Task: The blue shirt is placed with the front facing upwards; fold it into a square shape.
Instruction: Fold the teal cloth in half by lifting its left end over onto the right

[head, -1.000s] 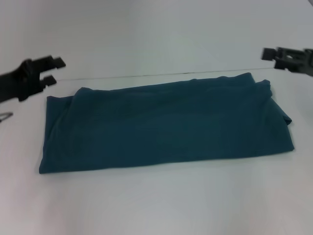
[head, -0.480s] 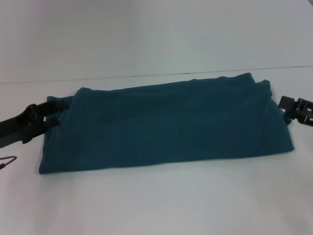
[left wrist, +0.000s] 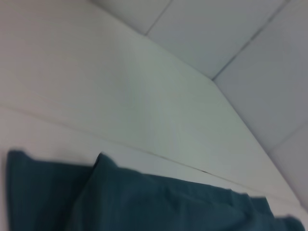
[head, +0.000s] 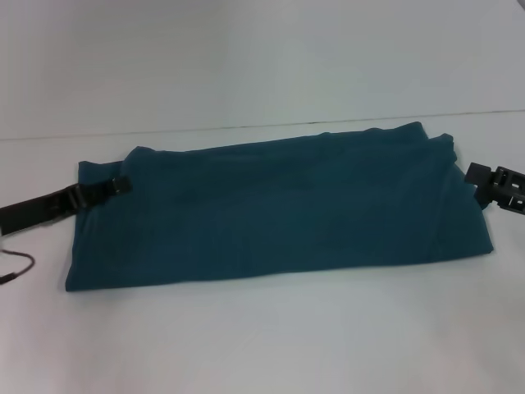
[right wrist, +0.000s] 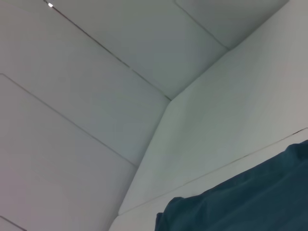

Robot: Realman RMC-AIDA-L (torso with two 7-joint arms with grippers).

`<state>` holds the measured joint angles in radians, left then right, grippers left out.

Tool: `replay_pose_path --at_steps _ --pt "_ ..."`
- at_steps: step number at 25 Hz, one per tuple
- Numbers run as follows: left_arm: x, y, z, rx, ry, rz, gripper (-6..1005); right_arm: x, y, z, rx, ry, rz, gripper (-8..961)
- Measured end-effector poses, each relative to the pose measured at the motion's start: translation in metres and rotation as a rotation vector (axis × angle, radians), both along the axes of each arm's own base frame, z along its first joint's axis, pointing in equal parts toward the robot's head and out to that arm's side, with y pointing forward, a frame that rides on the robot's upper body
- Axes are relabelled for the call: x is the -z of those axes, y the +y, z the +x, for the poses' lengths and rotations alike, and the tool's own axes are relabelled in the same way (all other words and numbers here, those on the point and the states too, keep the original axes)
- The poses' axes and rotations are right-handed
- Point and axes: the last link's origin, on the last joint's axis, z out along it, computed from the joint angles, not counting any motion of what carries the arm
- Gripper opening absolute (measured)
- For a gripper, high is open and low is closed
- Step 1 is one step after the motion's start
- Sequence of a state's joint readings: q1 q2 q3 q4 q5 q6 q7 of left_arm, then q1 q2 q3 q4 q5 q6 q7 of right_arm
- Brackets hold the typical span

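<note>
Shirt (head: 279, 209) lies folded into long band across white table (head: 262, 336), plain teal side up, long edges running left to right. Left gripper (head: 115, 187) low at shirt's left end, tips over cloth edge, seemingly pinched together on it, though view too poor to be sure. Right gripper (head: 484, 176) at shirt's right end, beside bunched corner; fingers apart, cannot tell how far. Thin seam (head: 205, 127) crosses table behind shirt. Pale panelled wall (right wrist: 96, 72) shows in wrist views. Dark cable (head: 16, 267) at left edge.
</note>
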<state>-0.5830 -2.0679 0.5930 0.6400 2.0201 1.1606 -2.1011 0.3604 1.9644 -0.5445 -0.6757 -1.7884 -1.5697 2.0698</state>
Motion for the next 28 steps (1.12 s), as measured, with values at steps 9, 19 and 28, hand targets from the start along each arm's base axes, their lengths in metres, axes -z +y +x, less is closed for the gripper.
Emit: replay_pose_path --at_steps 9,19,28 --pt "0.022 0.003 -0.020 -0.373 -0.188 0.022 717 0.000 0.000 0.004 0.019 -0.005 0.007 937" --pt "0.031 0.006 -0.025 -0.392 -0.145 0.057 733 0.004 -0.003 0.010 0.049 -0.004 0.009 936" --pt "0.025 0.007 -0.025 -0.352 -0.108 0.074 747 0.004 -0.003 0.011 0.053 -0.004 0.009 936"
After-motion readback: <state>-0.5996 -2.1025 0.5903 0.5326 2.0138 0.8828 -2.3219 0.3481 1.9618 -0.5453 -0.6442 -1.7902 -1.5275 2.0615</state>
